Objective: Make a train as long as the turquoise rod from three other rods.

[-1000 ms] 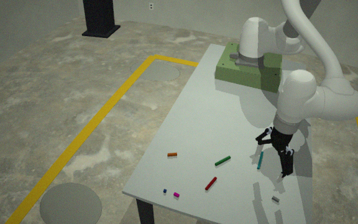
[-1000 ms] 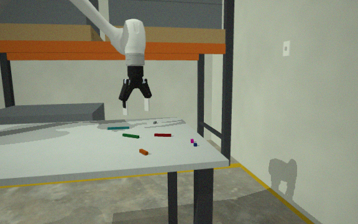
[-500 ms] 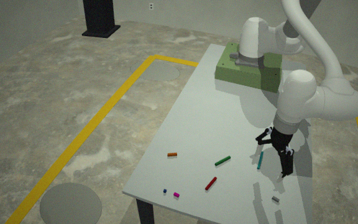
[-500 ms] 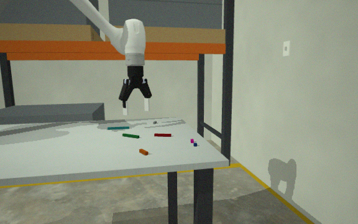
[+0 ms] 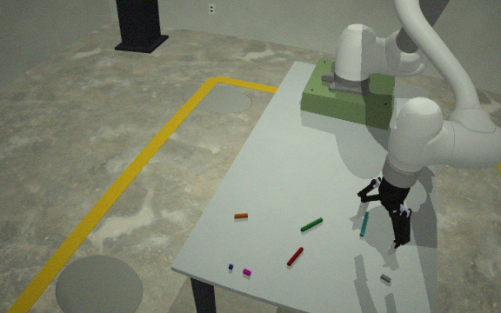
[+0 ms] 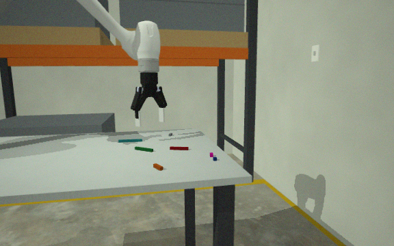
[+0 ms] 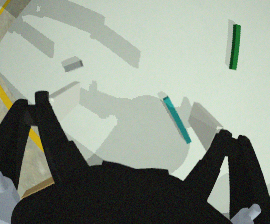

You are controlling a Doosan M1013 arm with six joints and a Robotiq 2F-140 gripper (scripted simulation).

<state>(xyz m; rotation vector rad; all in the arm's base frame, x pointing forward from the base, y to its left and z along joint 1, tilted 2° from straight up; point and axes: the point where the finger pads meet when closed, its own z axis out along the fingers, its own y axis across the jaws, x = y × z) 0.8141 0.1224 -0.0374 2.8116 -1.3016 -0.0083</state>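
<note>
Arm: wrist pointing straight down, above the desk (image 6: 81, 178).
Claw: the claw (image 6: 148, 117) is spread wide, empty, hanging clear above the turquoise rod (image 6: 130, 140) (touching nothing).
Rods: green rod (image 6: 143, 149) and red rod (image 6: 179, 148) lie apart, mid-desk.
Edge: magenta rod (image 6: 211, 154) and blue rod (image 6: 215, 158) near the right edge.

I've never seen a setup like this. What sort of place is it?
Probably a workshop or warehouse-style robot cell: a bare concrete floor marked off with yellow floor tape, tall industrial shelving, and a white robot arm bolted onto a work table.
</note>
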